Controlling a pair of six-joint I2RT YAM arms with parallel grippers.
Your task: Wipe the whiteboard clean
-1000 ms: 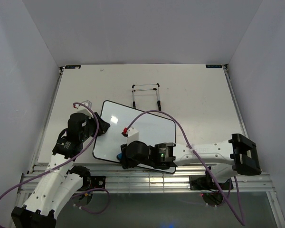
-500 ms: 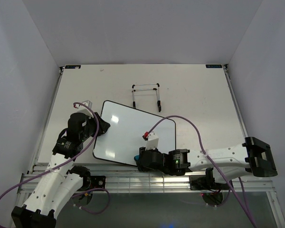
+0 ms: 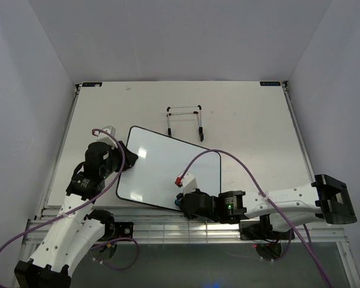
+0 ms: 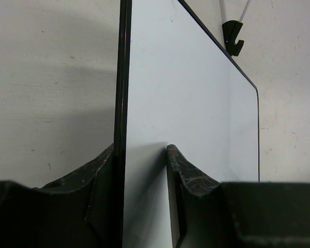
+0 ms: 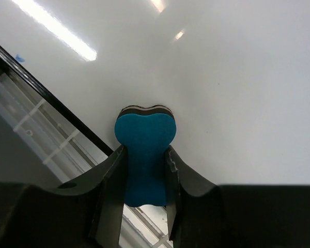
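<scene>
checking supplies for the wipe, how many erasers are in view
1. The blue eraser is held in the right gripper, against the whiteboard by its near edge. Another could be hidden under the right arm.

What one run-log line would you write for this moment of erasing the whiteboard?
left jaws: shut on whiteboard rim | right jaws: shut on blue eraser | eraser: touching board by near rim

Lab booth: white walls (image 3: pixel 186 36), table (image 3: pixel 246 114).
</scene>
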